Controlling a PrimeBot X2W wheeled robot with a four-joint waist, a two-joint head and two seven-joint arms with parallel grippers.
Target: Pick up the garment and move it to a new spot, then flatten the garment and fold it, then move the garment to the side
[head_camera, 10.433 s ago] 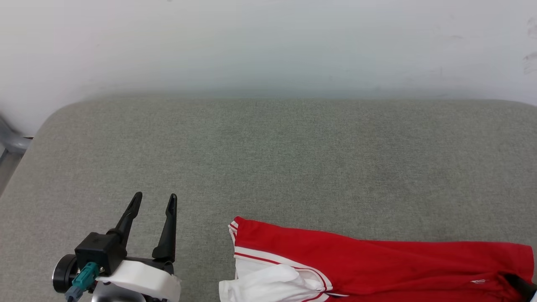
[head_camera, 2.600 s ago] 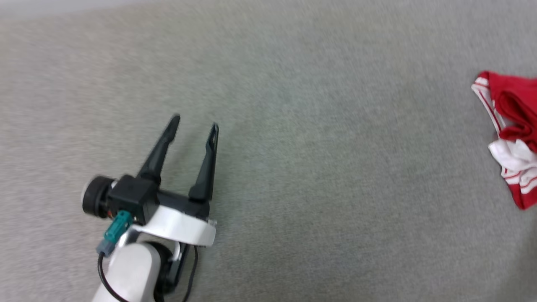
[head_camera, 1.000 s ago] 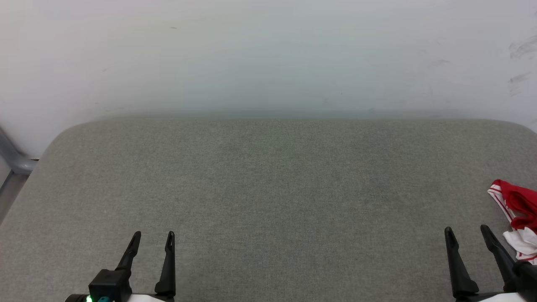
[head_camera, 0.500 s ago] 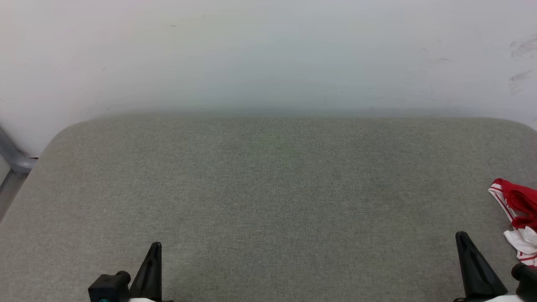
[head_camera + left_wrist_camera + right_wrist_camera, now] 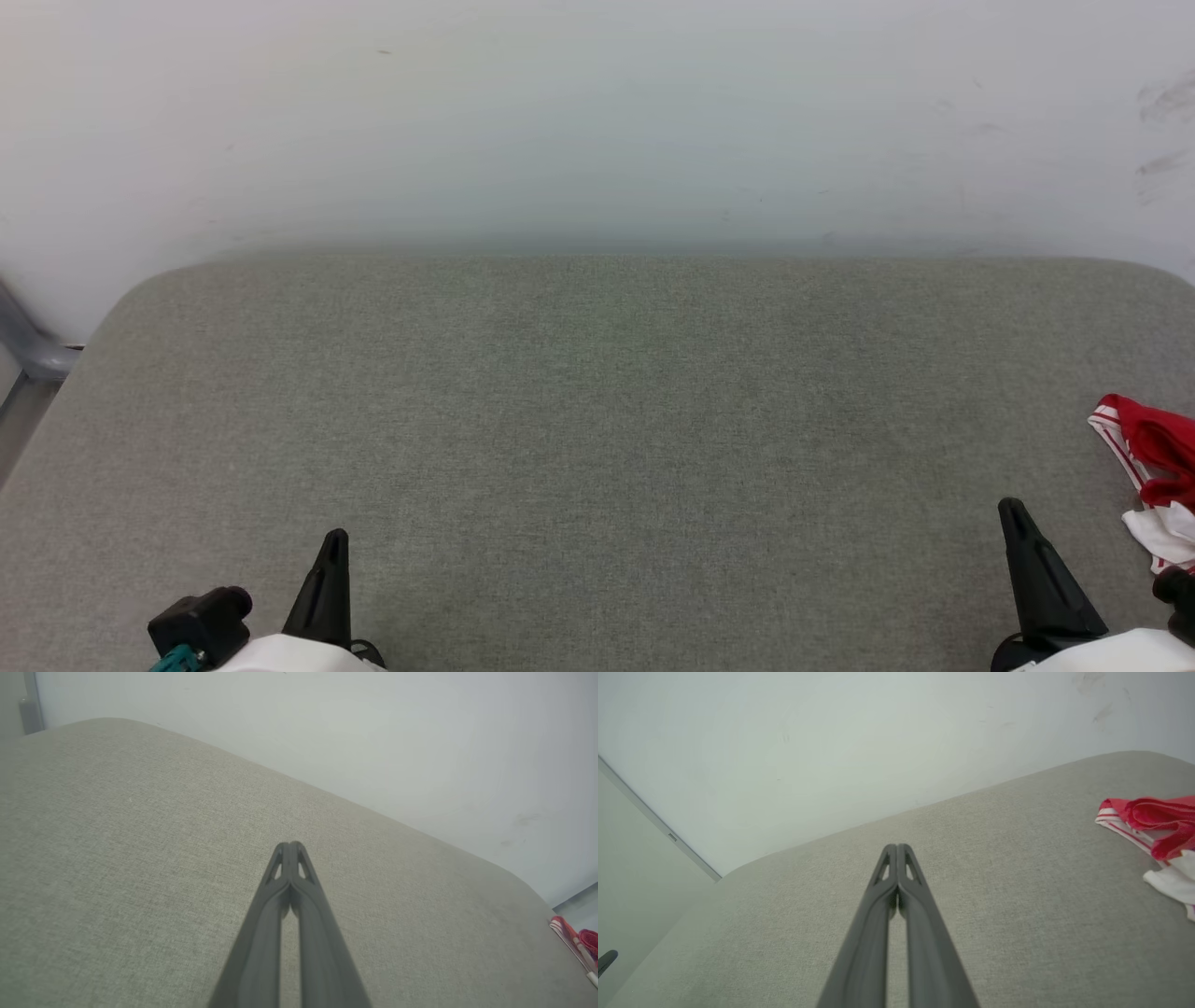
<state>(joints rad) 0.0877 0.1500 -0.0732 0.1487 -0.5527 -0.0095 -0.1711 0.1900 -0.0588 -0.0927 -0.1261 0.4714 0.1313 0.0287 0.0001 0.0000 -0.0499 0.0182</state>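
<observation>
The garment (image 5: pixel 1150 443) lies bunched at the frame's right edge on the grey cushion (image 5: pixel 597 420), just beside the right gripper (image 5: pixel 1011 511), untouched. That gripper and the left gripper (image 5: pixel 333 537), lower left, are clenched on nothing. Likely the set-aside step is done; any regrasp needs the jaws opened first.

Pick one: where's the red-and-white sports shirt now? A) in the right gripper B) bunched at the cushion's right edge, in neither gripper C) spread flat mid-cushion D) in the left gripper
B: the sports shirt lies crumpled at the grey cushion's right edge, and the left gripper and right gripper are both shut on nothing.
</observation>
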